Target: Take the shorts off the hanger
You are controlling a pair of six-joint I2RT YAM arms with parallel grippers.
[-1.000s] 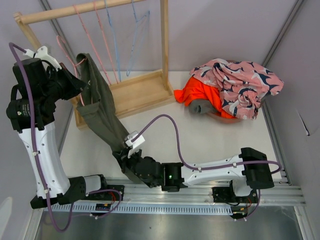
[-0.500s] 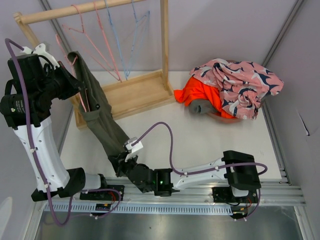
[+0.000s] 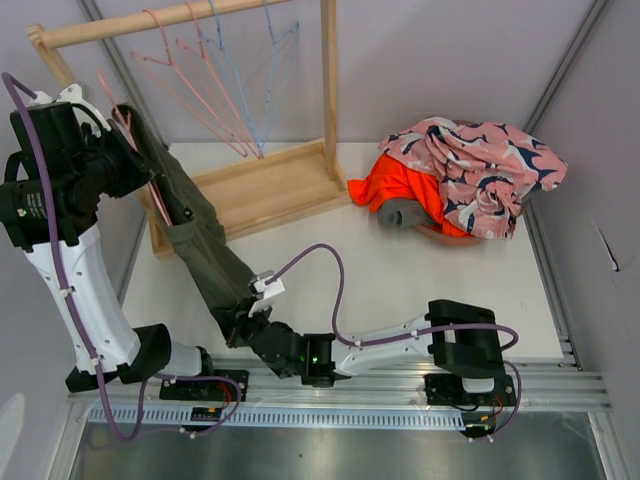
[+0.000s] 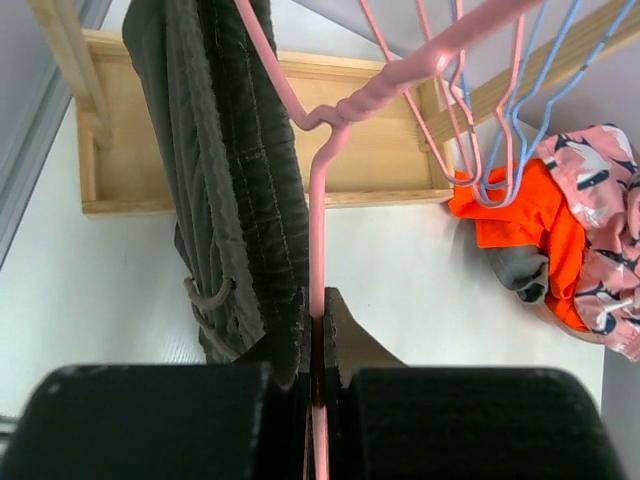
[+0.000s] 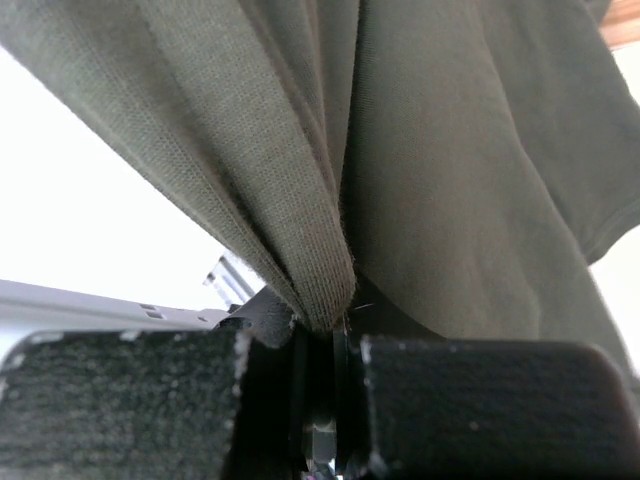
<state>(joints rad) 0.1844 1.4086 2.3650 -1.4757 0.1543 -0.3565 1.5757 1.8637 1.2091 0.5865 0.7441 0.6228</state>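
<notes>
Left tool point(image 4: 316, 325): fingers pinched tight on the wire of the pink hanger point(image 4: 318, 200), just below its twisted neck. Olive shorts point(image 3: 200, 245) are draped over that hanger, just left of the tool in the wrist view, drawstring dangling.

Right tool point(image 5: 320, 335): clamped on a folded edge of the olive shorts, low at the near side of the bench point(image 3: 400, 280). The cloth runs stretched between the two tools.

Wooden rack point(image 3: 270, 185) stands beyond the left tool, with pink and blue wire hangers point(image 3: 230, 90) on its rail.

Well right of both tools: patterned pink shorts point(image 3: 480, 165) heaped over orange shorts point(image 3: 400, 185) and grey shorts point(image 3: 405, 214).
</notes>
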